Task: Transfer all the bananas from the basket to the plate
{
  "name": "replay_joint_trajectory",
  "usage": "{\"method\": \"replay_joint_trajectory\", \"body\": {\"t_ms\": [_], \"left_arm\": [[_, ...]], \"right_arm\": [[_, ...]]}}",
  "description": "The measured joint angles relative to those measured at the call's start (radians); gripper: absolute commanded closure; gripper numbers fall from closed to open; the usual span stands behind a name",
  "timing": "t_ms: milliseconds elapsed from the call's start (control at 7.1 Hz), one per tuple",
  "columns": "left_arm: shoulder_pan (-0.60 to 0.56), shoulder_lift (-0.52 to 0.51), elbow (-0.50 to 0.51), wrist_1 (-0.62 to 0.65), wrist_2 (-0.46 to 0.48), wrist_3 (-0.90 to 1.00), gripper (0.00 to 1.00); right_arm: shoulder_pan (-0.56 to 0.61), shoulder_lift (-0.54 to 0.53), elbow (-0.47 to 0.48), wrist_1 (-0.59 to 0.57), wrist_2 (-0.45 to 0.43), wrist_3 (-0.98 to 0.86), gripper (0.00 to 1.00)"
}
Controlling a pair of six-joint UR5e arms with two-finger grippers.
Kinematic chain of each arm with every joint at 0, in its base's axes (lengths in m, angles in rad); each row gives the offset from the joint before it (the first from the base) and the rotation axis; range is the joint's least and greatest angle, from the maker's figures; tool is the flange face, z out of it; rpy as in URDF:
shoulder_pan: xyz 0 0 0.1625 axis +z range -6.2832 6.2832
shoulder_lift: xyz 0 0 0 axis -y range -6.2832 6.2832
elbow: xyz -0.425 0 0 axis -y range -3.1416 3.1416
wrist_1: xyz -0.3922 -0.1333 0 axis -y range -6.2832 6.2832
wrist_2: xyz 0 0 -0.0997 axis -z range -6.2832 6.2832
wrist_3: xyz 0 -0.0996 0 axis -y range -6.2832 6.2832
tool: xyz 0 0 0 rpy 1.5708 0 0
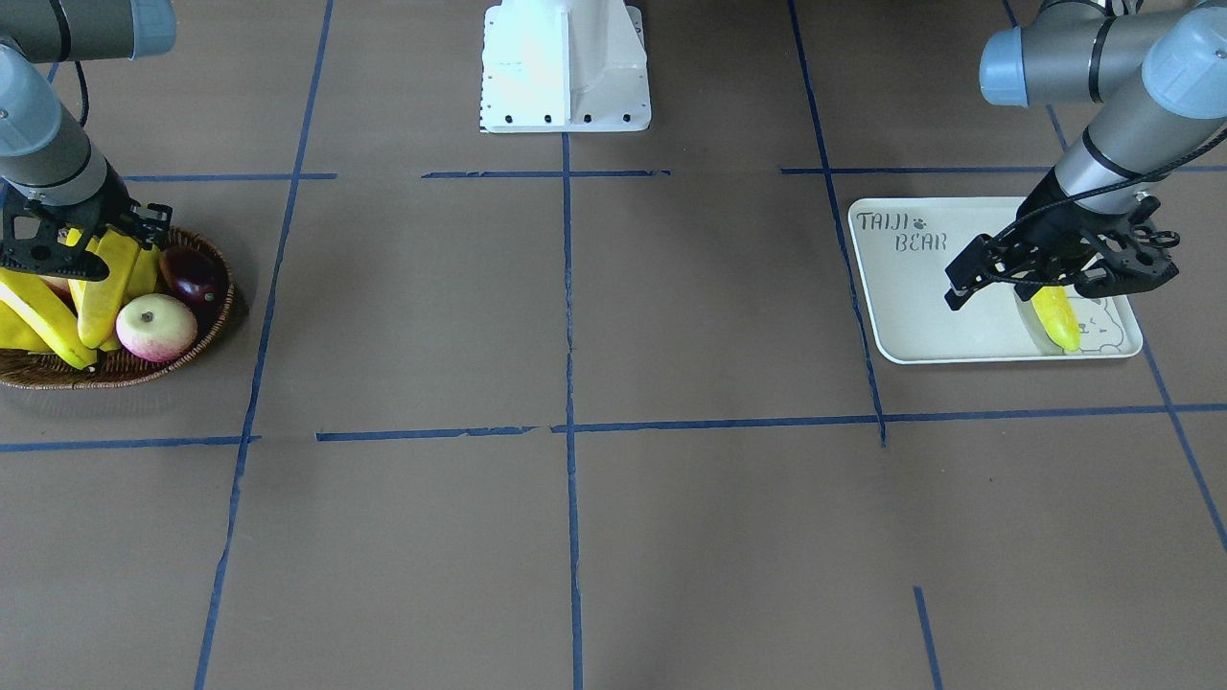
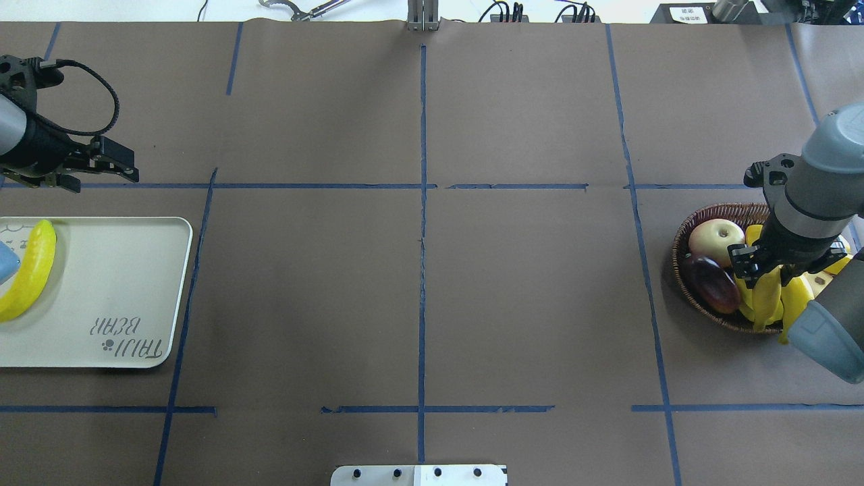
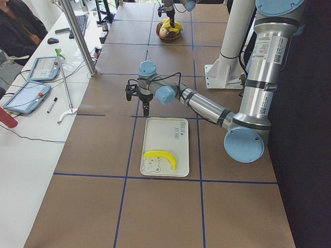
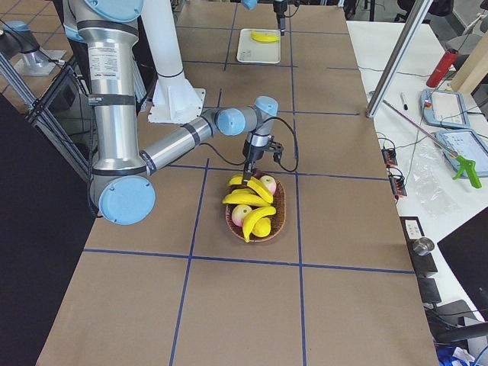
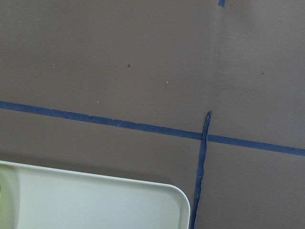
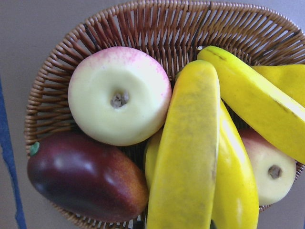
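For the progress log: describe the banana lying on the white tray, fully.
The banana is smooth, bright yellow and curved. It lies flat on the white tray, at the bear-outline end, away from the lettering. Only the tray touches it; the left gripper hangs open, clear of it.

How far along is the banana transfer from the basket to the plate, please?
Done: one banana lies on the plate, and the left claw hovers open and empty beside it. In hand: the right claw is down in the basket, apparently closed on a second banana. Left: that one plus three more bananas in the basket, so roughly a fifth finished.
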Motion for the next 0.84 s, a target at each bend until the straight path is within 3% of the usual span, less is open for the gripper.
{"method": "replay_joint_trajectory", "body": {"t_ms": [422, 845], "left_arm": [[0.001, -0.005, 0.002, 0.001, -0.001, 0.0, 0.0], [0.001, -0.009, 0.002, 0.002, -0.001, 0.0, 0.0]], "right_arm": [[0.063, 0.006, 0.036, -0.048, -0.004, -0.001, 0.97], [0.122, 0.132, 0.056, -0.116, -0.016, 0.0, 1.0]]}}
